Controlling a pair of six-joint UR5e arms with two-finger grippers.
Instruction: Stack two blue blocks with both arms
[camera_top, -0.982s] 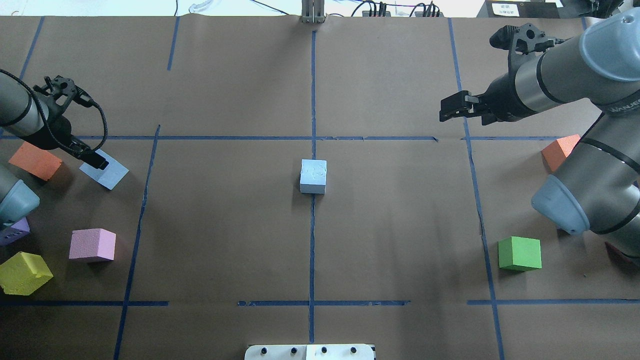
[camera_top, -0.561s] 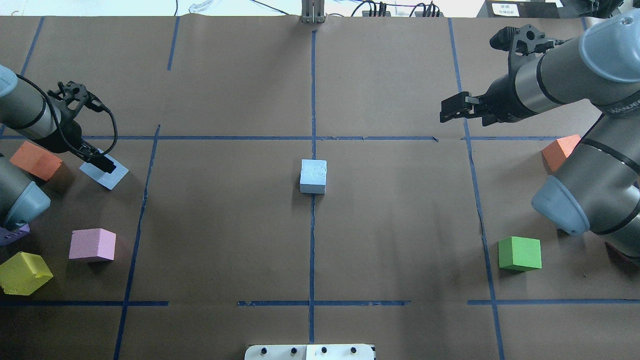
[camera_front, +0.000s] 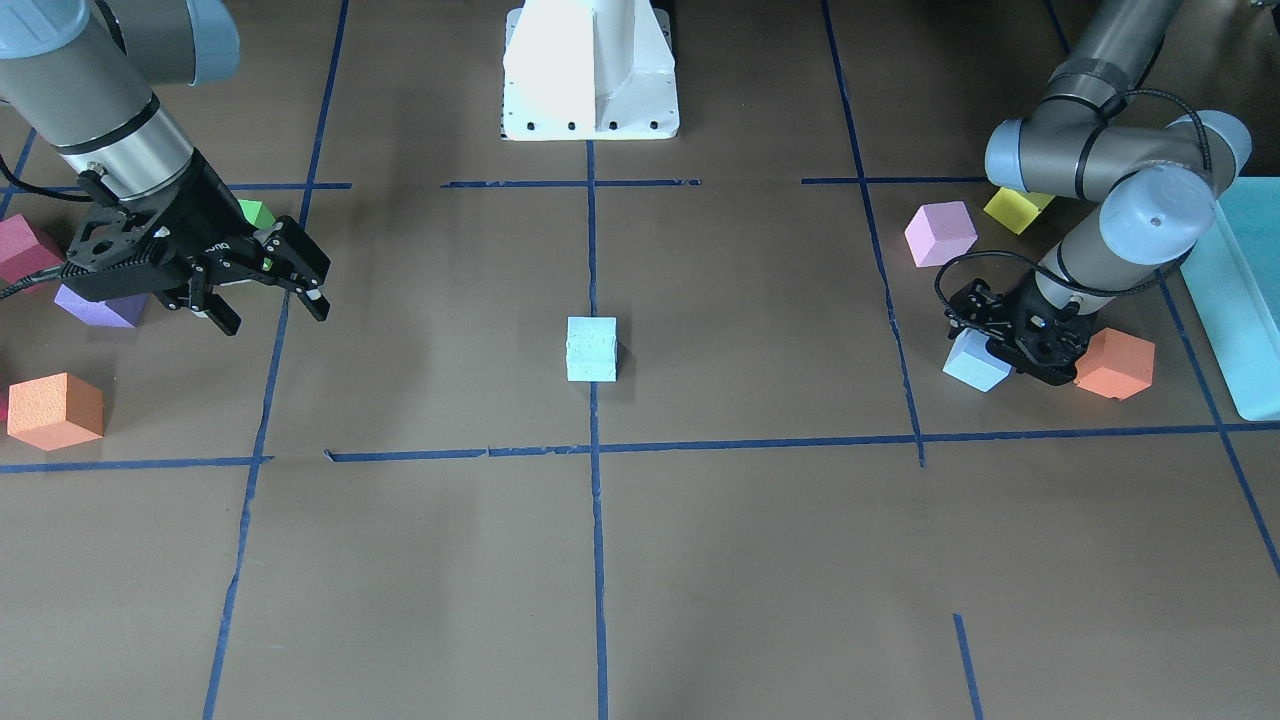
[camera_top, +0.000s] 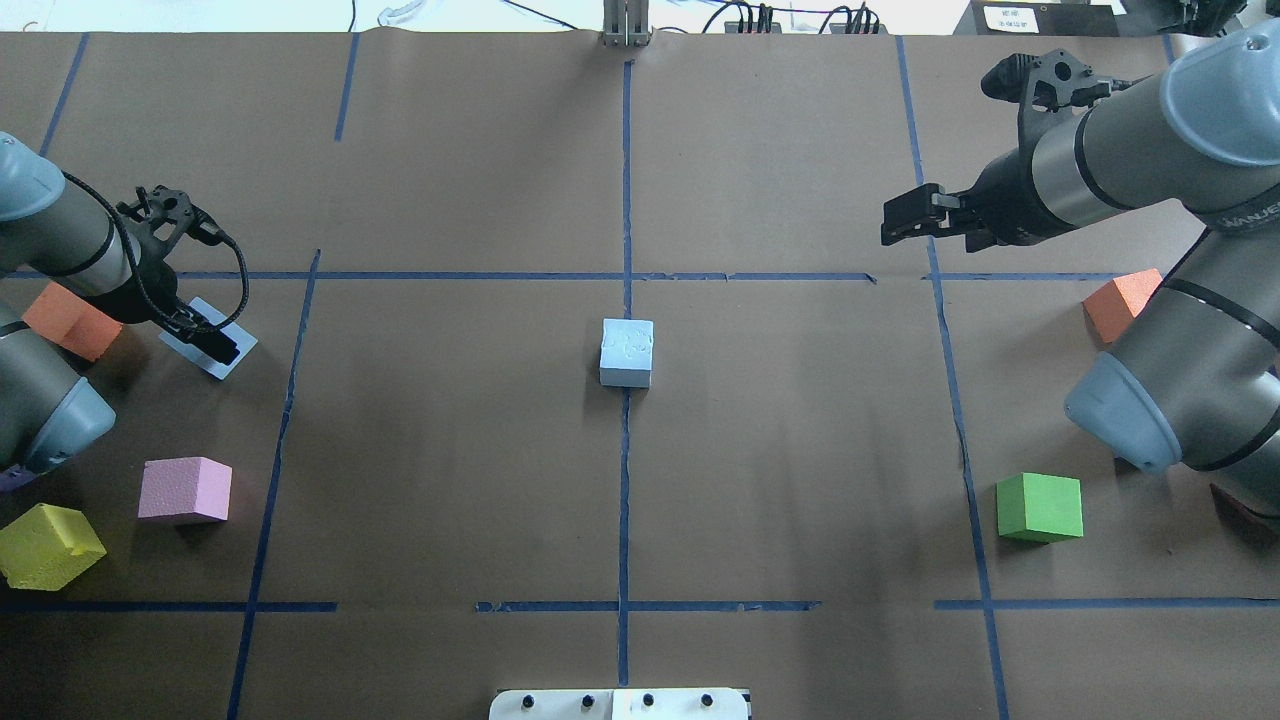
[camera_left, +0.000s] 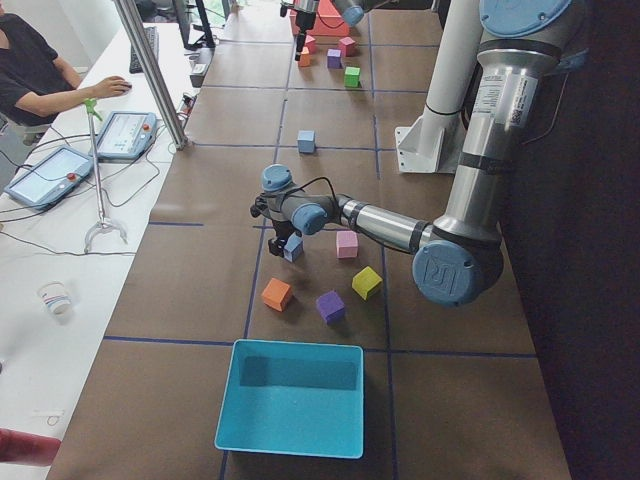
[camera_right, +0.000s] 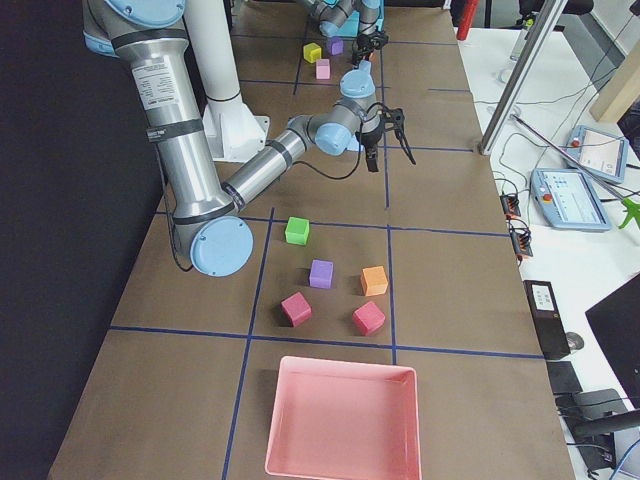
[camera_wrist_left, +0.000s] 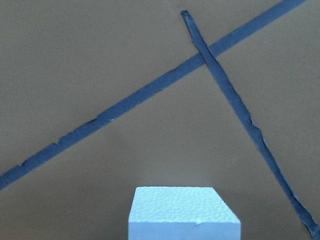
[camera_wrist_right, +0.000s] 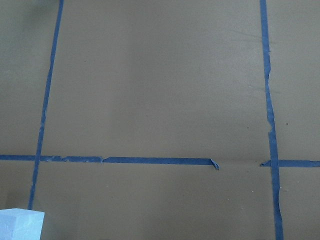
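One pale blue block (camera_top: 627, 352) sits at the table's centre on the middle blue tape line, also in the front view (camera_front: 591, 348); its corner shows in the right wrist view (camera_wrist_right: 20, 224). The second blue block (camera_top: 208, 338) lies at the far left, next to an orange cube (camera_top: 70, 320). My left gripper (camera_top: 215, 345) is low over this block, jaws apparently open around it; the left wrist view shows the block (camera_wrist_left: 184, 212) close below. In the front view the left gripper (camera_front: 1020, 345) stands right beside it. My right gripper (camera_top: 885, 222) hovers open and empty, far right.
A pink cube (camera_top: 185, 490) and a yellow cube (camera_top: 48, 545) lie near the left arm. A green cube (camera_top: 1040, 507) and an orange cube (camera_top: 1120, 303) lie by the right arm. A teal box (camera_left: 290, 400) and a pink tray (camera_right: 342, 420) stand at the table ends.
My left gripper has come down a little over the left blue block. The block and the right arm have not moved.
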